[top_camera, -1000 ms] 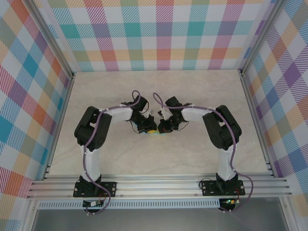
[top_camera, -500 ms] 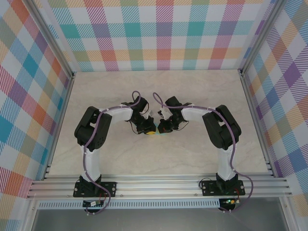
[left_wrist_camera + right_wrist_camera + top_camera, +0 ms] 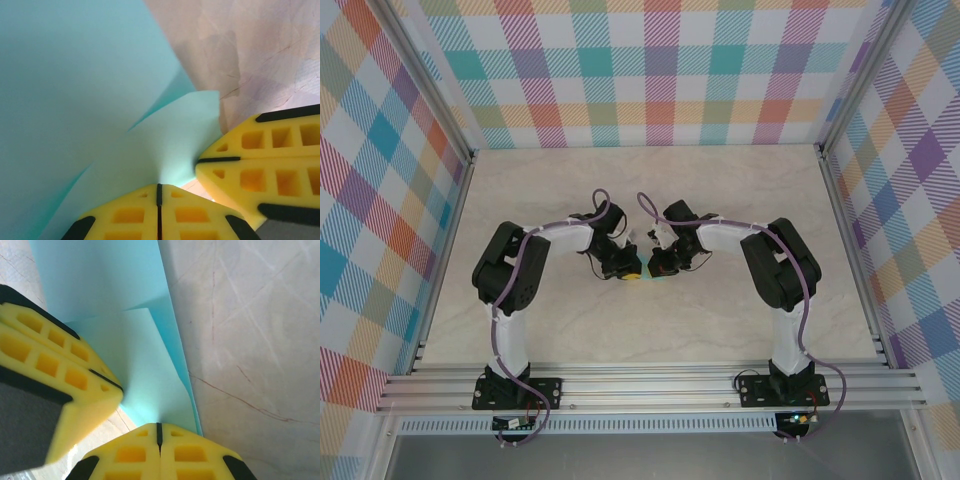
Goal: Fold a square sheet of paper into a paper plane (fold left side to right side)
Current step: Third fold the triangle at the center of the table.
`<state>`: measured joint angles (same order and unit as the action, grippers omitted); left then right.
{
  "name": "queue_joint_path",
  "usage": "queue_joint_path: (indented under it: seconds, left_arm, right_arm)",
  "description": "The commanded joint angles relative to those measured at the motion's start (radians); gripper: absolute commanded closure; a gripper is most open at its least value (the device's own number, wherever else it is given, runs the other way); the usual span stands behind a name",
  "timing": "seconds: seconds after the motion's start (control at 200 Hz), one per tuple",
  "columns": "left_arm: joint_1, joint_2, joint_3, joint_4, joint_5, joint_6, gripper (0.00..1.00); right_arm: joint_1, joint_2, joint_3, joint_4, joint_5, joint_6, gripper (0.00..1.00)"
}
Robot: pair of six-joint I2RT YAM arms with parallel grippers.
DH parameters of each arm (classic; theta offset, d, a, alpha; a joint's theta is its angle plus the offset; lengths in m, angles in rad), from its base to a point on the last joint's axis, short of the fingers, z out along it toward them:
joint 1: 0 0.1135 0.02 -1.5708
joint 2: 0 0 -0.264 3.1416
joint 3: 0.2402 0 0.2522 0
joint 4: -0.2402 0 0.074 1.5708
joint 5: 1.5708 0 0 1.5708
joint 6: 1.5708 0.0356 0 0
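Observation:
The turquoise sheet of paper [image 3: 75, 100] is folded into overlapping layers with creased edges [image 3: 125, 365]. My left gripper [image 3: 159, 186] is shut on one edge of it, the paper running straight into the closed jaws. My right gripper [image 3: 159, 425] is shut on the same paper close beside it. Each wrist view shows the other gripper's yellow fingers [image 3: 260, 160] [image 3: 50, 375] pinching the paper a short way off. From above, both grippers [image 3: 632, 268] [image 3: 654, 268] meet tip to tip at mid-table and hide nearly all the paper. Whether it has the paper plane's shape I cannot tell.
The pale marbled table [image 3: 650, 200] stretches around the arms, bounded by aluminium rails [image 3: 650, 385] in front and checked walls [image 3: 660, 80] at the back and sides. Bare tabletop lies to the right of the paper [image 3: 250, 340].

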<state>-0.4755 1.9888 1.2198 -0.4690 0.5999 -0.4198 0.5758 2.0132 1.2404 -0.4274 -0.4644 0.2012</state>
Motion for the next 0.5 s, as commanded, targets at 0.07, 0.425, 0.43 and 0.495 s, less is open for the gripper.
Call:
queue_joint_path:
  seconds: [0.07, 0.425, 0.43, 0.495]
  left_arm:
    - [0.086, -0.047, -0.075, -0.13, -0.128, 0.06, 0.94]
    - [0.158, -0.16, -0.127, -0.141, -0.099, 0.083, 0.94]
    - [0.157, -0.162, -0.126, -0.141, -0.096, 0.083, 0.94]
    - [0.15, -0.19, -0.115, -0.127, -0.064, 0.068, 0.94]
  right_arm:
    - [0.001, 0.064, -0.027, -0.099, 0.111, -0.022, 1.0]
    - [0.001, 0.067, -0.02, -0.103, 0.109, -0.023, 1.0]
    - [0.001, 0.066, -0.02, -0.104, 0.109, -0.023, 1.0]
    - [0.001, 0.07, -0.017, -0.105, 0.109, -0.023, 1.0]
